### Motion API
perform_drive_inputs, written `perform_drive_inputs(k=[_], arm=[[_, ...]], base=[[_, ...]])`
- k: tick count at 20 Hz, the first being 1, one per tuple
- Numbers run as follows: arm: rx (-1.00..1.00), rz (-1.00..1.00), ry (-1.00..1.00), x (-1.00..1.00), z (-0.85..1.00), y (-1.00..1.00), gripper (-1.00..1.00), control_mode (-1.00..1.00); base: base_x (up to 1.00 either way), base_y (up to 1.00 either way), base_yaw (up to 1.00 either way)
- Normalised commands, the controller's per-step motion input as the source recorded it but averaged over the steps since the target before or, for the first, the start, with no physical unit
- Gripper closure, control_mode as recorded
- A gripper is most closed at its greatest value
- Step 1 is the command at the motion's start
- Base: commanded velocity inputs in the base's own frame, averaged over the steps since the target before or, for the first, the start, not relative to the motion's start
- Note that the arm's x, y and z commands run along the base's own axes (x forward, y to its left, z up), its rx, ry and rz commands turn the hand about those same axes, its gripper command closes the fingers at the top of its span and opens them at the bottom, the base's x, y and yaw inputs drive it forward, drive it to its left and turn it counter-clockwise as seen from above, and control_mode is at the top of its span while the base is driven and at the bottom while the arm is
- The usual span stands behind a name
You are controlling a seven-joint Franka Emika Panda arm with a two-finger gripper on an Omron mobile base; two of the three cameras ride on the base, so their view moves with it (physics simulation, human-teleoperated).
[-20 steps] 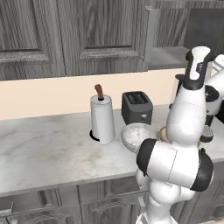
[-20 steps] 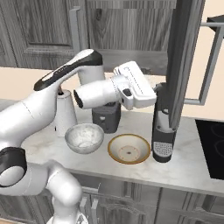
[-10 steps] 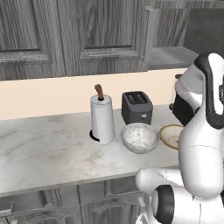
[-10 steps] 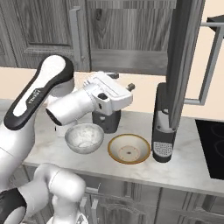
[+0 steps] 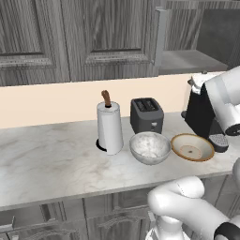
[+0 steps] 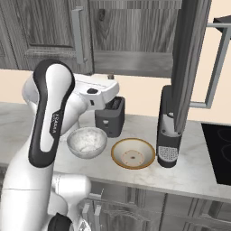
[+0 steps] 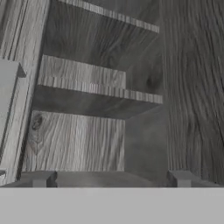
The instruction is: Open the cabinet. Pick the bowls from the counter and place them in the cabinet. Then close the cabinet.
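The cabinet (image 6: 131, 27) has its right door (image 6: 191, 58) swung wide and its left door (image 6: 49, 27) closed, so the grey shelf (image 5: 187, 61) shows. On the counter (image 5: 56, 159) the speckled grey-white bowl (image 5: 150, 147) (image 6: 87, 142) and the tan bowl (image 5: 192, 146) (image 6: 133, 153) sit side by side in front of the toaster. My gripper (image 6: 112, 81) hovers in front of the open cabinet, below the shelf, open and empty. In the hand view its fingertips (image 7: 39, 178) stand far apart, facing the cabinet shelf (image 7: 100, 87).
A paper towel roll (image 5: 110, 126) stands left of the grey bowl, with a dark toaster (image 5: 146, 115) behind the bowls. A black coffee machine (image 6: 168, 131) stands right of the tan bowl, under the open door. A cooktop (image 6: 219, 151) lies at the far right.
The arm has swung away from the open door, leftward in the right base view, and the hand now sits in front of the open cabinet. The gripper stays open. Bowls unmoved.
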Motion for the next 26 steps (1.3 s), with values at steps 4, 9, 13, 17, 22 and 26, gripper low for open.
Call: perform_drive_inputs(k=[4,9,13,17,22,26], arm=[[0.0,0.27,0.2,0.0,0.27,1.0,-1.0,-1.0],[0.06,0.24,0.34,0.0,0.13,1.0,-1.0,-1.0],[0.0,0.11,0.3,0.08,0.26,0.95,-1.0,-1.0],[0.0,0.02,0.15,0.06,0.51,0.73,-1.0,-1.0],[-0.05,-0.01,0.0,0.01,0.65,0.24,-1.0,-1.0],[0.0,-0.05,0.0,0.0,0.57,0.0,-1.0,-1.0]], base=[[0.0,0.0,0.0],[0.0,0.0,0.0],[0.0,0.0,0.0],[0.0,0.0,0.0],[0.0,0.0,0.0],[0.0,0.0,0.0]])
